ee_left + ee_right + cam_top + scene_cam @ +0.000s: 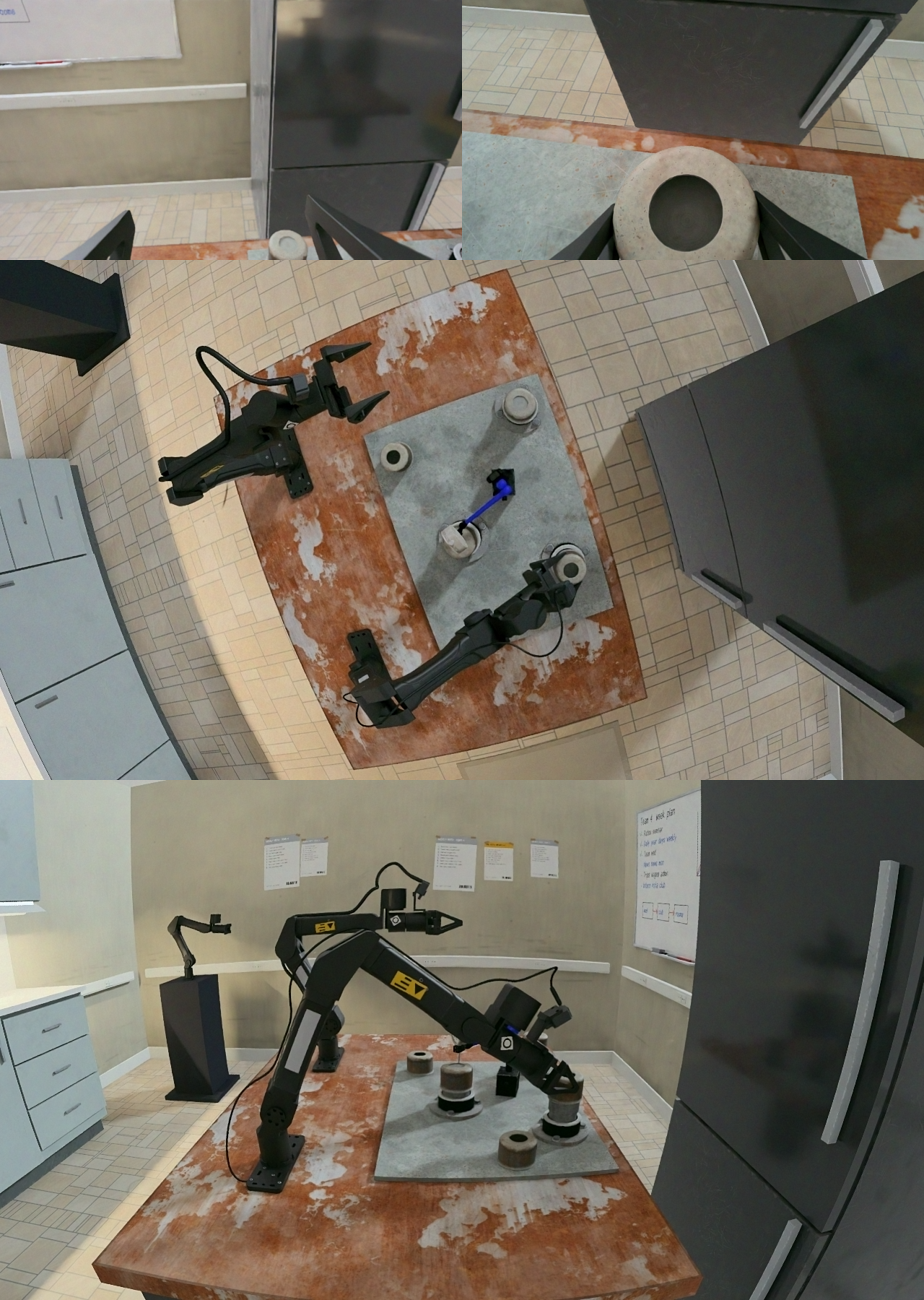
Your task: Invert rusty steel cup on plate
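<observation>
The rusty cup (580, 569) (578, 1085) (632, 213) is between the fingers of my right gripper (563, 573) (560, 1083) (686, 205), which touch its sides. It is about upright, raised around the top of the right fixture (562, 1112). A round dark hole shows in its pale top. Whether its lower rim still overlaps the post is unclear. The grey plate (445, 486) (413, 1142) (534, 188) lies beneath. My left gripper (379, 368) (458, 921) (220, 210) is wide open and empty, high above the table's other side.
A middle fixture carries a rusty part (456, 1077); a blue link (483, 504) reaches it from a black block (507, 1082). Loose rusty rings (517, 1151) (419, 1062) lie on the plate. Another capped fixture (520, 406) (287, 245) stands at the plate's far corner.
</observation>
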